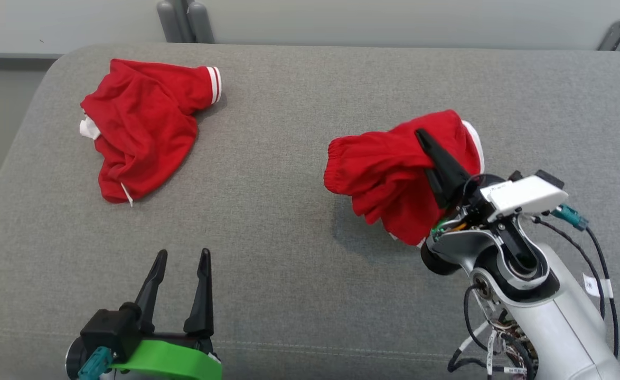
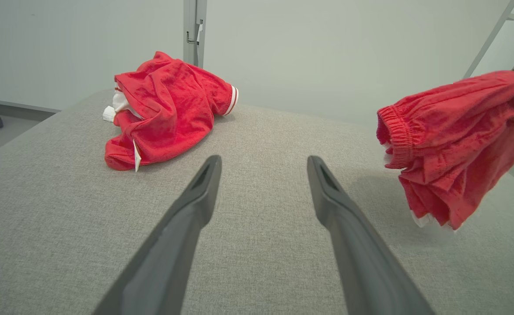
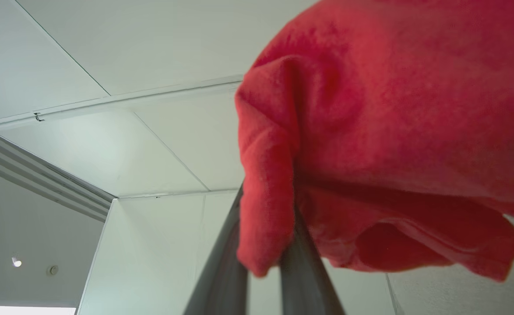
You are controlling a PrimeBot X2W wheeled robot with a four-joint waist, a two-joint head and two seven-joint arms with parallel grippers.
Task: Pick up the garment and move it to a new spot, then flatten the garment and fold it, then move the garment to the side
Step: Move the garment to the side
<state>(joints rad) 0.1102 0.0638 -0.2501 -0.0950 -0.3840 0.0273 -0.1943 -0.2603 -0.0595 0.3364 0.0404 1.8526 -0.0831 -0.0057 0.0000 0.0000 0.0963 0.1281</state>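
Since the red shorts (image 1: 389, 174) must travel, the right gripper (image 1: 426, 150) clamps them, cloth drooping off its tips; the left gripper (image 1: 182, 253) gapes empty.

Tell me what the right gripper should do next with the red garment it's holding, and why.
Probably lower it onto the grey cushion nearer the middle. The right gripper is shut on the held garment, which hangs bunched above its shadow, and the open left gripper is free to help flatten it.

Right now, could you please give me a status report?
Right end effector shut on red garment, held above grey surface. Left end effector open, empty. Second red garment lies far left, nothing blocking.
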